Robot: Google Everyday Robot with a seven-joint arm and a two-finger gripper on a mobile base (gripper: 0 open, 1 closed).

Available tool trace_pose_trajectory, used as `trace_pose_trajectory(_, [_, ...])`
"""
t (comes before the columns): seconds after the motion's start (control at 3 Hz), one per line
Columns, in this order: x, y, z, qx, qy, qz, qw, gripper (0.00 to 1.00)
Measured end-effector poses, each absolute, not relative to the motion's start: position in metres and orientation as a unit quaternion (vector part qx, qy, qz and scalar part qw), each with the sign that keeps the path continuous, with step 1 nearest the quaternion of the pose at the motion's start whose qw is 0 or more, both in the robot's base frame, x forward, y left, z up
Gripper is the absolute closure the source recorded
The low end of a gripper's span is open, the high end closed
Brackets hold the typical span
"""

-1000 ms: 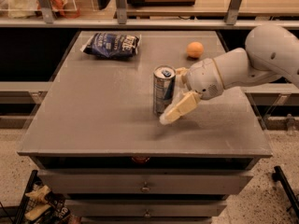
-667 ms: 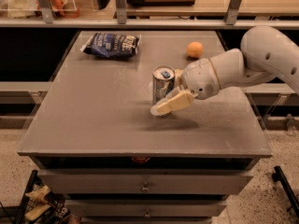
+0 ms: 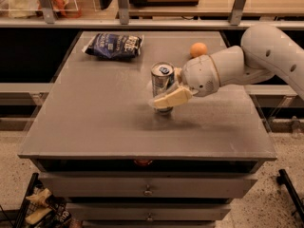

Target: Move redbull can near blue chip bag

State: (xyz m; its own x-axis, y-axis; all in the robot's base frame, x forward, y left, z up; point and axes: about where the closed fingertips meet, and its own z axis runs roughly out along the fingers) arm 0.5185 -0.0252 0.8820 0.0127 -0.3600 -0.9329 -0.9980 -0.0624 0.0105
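The redbull can (image 3: pixel 161 79), slim and silver-and-blue with a pull tab, stands upright near the middle of the grey table (image 3: pixel 95 127). My gripper (image 3: pixel 163 98) reaches in from the right and holds the can's lower half. One pale finger (image 3: pixel 172 99) lies across the can's front and the other is hidden behind it. The blue chip bag (image 3: pixel 114 45), crumpled with white lettering, lies at the back left of the table, well apart from the can.
An orange ball (image 3: pixel 198 49) sits at the back of the table, just behind my wrist. A shelf rail with metal posts (image 3: pixel 123 13) runs behind the table. Drawers (image 3: pixel 147 189) are below the front edge.
The pale finger swung up from hanging below the can to lying across its front. The can has shifted slightly left and toward the back with the gripper.
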Motion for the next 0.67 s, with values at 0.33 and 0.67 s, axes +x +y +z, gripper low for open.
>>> trace_pose_trajectory(0.33, [0.531,-0.014,0.905,-0.609,0.544,0.426,0.388,1.00])
trace_pose_trajectory(0.67, [0.546,-0.001,0.939,-0.623,0.519,0.434,0.393,1.00])
